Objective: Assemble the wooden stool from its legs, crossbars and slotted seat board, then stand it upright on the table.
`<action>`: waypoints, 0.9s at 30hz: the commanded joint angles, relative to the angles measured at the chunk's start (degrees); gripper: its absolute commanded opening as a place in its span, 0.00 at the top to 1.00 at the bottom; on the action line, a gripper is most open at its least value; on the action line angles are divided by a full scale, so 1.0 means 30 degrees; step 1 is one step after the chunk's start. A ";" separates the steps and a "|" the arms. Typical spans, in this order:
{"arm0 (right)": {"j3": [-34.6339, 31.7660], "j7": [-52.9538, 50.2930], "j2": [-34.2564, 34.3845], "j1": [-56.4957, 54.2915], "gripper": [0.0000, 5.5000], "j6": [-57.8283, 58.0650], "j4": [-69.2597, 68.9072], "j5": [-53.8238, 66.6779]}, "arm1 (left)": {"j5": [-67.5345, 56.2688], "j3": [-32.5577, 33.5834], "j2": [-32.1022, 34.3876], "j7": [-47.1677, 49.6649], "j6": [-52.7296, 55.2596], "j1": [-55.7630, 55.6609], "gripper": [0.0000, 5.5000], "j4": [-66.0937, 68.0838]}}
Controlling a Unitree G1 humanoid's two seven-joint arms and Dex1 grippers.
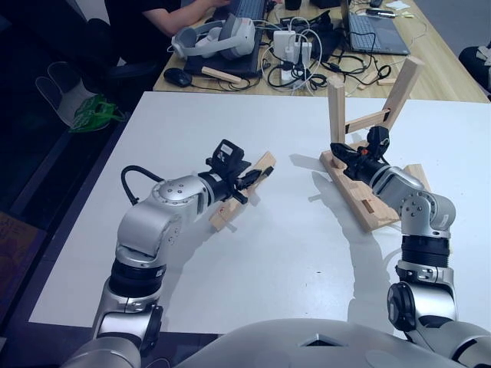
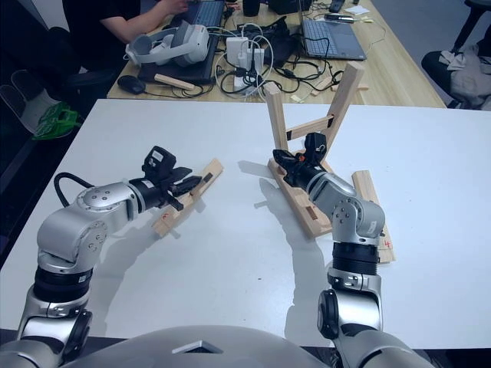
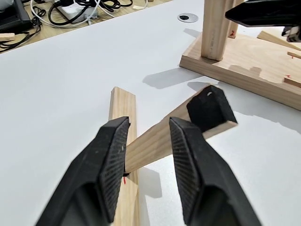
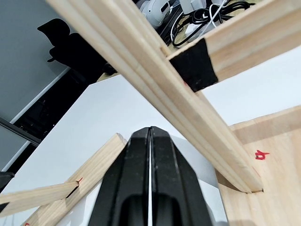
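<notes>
Clearly, the left gripper (image 1: 257,178) hovers over a black-tipped bar (image 3: 150,147) that runs from 7 to 1 o'clock over a loose leg (image 1: 224,215). The seat board (image 1: 376,216), with its upright legs (image 1: 336,107), lies at 3 o'clock. The right gripper (image 1: 335,149), fingers pressed together, likely stands in the way there.

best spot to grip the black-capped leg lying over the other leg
Probably the bare shaft behind the black cap, across the capped leg's two parallel long sides, coming in from its uncapped end as the left gripper does: it tilts over the flat leg, so its sides are free.
</notes>
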 commanded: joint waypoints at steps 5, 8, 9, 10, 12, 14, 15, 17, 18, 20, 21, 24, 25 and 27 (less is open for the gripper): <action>-0.0062 -0.0306 0.0129 0.0099 1.00 0.0129 -0.0358 0.0157 | -0.0185 -0.1328 0.0244 -0.0510 0.0694 -0.0633 0.71 -0.1054; -0.0120 -0.0364 0.0174 0.0131 1.00 0.0117 -0.0418 0.0178 | 0.0250 -0.1877 0.0902 -0.0743 0.0510 -0.0732 0.71 -0.1085; -0.0134 -0.0379 0.0186 0.0135 1.00 0.0117 -0.0426 0.0184 | 0.0621 -0.2088 0.1218 -0.0678 0.0369 -0.0751 0.71 -0.0933; -0.0154 -0.0405 0.0198 0.0130 1.00 0.0135 -0.0424 0.0195 | 0.1068 -0.2249 0.1566 -0.0485 0.0400 -0.0773 0.71 -0.0621; -0.0187 -0.0444 0.0225 0.0111 1.00 0.0146 -0.0402 0.0203 | 0.1998 -0.2671 0.2337 -0.0275 0.0267 -0.0826 0.68 0.0063; -0.0186 -0.0457 0.0260 0.0069 1.00 0.0097 -0.0342 0.0189 | 0.2671 -0.2969 0.2902 -0.0298 0.0021 -0.0802 0.64 0.0577; -0.0182 -0.0471 0.0271 0.0059 1.00 0.0053 -0.0332 0.0183 | 0.2822 -0.2997 0.2985 -0.0338 0.0033 -0.0801 0.61 0.0742; -0.0186 -0.0520 0.0293 0.0065 1.00 -0.0027 -0.0334 0.0178 | 0.2982 -0.3001 0.2714 -0.0344 0.0129 -0.0986 0.56 0.1223; -0.0193 -0.0545 0.0308 0.0077 1.00 -0.0054 -0.0344 0.0174 | 0.2880 -0.2919 0.2177 -0.0312 0.0357 -0.1307 0.53 0.1600; -0.0196 -0.0575 0.0332 0.0088 1.00 -0.0103 -0.0342 0.0163 | 0.2515 -0.2710 0.1086 -0.0277 0.0832 -0.2078 0.47 0.2221; -0.0206 -0.0601 0.0345 0.0104 1.00 -0.0130 -0.0351 0.0160 | 0.2333 -0.2673 0.0501 -0.0344 0.0998 -0.2679 0.43 0.2684; -0.0317 -0.0747 0.0399 0.0236 1.00 -0.0234 -0.0443 0.0152 | 0.2380 -0.3361 -0.1046 -0.0973 0.0427 -0.5140 0.37 0.5751; -0.0353 -0.0801 0.0437 0.0281 1.00 -0.0298 -0.0465 0.0136 | 0.2676 -0.3783 -0.1327 -0.1294 -0.0168 -0.5942 0.34 0.7291; -0.0375 -0.0880 0.0549 0.0300 1.00 -0.0466 -0.0438 0.0090 | 0.3520 -0.4714 -0.1445 -0.2016 -0.1684 -0.7104 0.30 1.0261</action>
